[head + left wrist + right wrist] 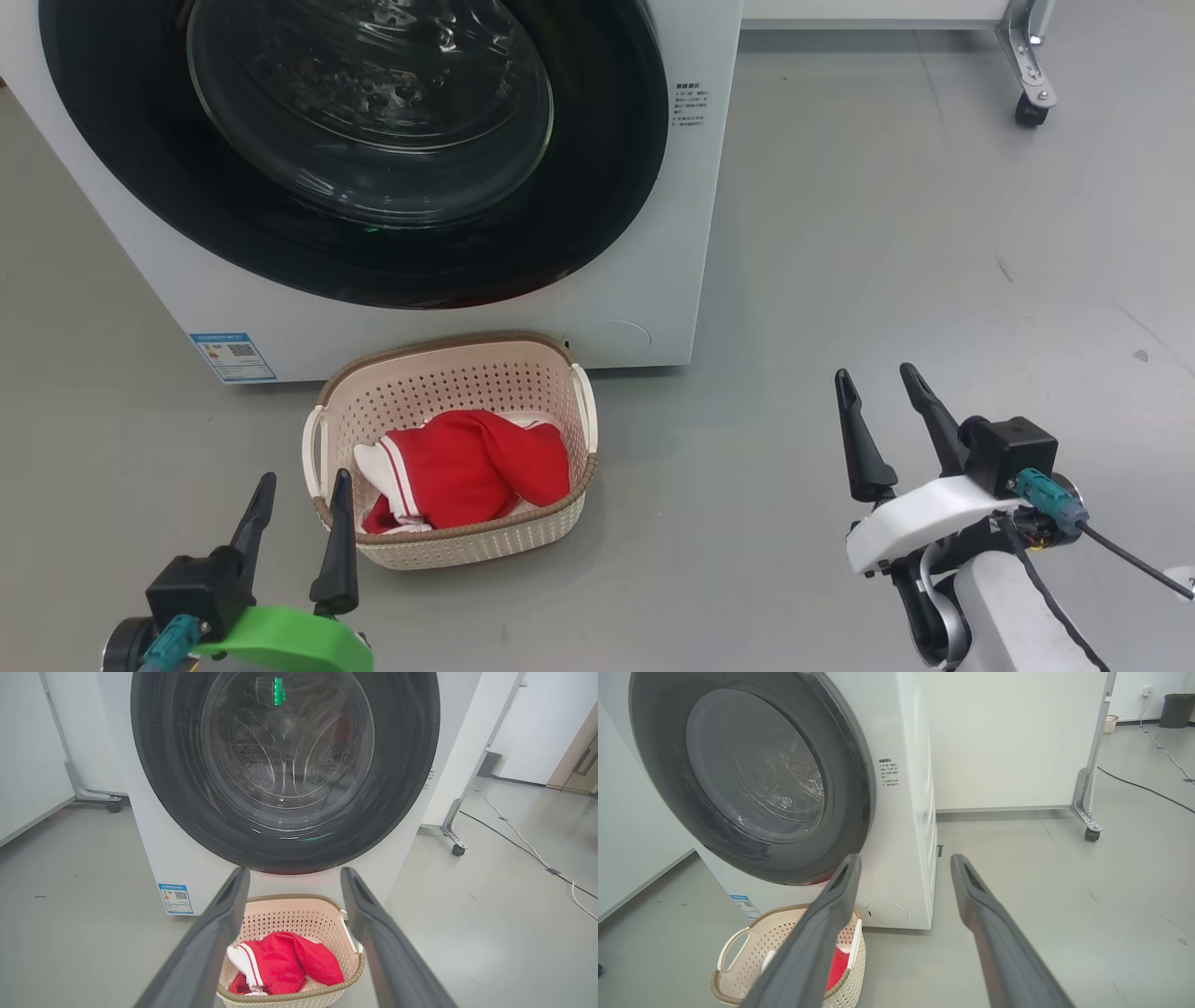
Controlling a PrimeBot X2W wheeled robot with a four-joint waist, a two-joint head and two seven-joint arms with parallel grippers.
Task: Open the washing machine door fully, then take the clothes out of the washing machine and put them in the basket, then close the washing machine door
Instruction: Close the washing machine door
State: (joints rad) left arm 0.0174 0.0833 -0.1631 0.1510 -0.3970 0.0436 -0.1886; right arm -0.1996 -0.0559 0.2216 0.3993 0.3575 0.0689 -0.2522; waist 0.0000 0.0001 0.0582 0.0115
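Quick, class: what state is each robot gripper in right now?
Left gripper, long dark fingers: open, holding nothing.
Right gripper, long dark fingers: open, holding nothing.

The basket point(448, 378) sits on the floor point(840, 261) just before the washing machine point(644, 280), below its door point(607, 168); the clothes point(467, 467) lie in the basket; a wheeled frame point(1030, 70) stands right of the washing machine, further back.

There is 1 washing machine point(653, 280) with 1 door point(364, 121) and 1 blue label point(231, 355). At 11 o'clock sits 1 basket point(439, 343) with 2 handles point(311, 448) and 1 heap of clothes point(476, 467); the garment count is unclear. There are 2 grippers, the left gripper point(306, 476) and the right gripper point(876, 371), with 2 fingers each. At 1 o'clock is 1 caster point(1029, 114).
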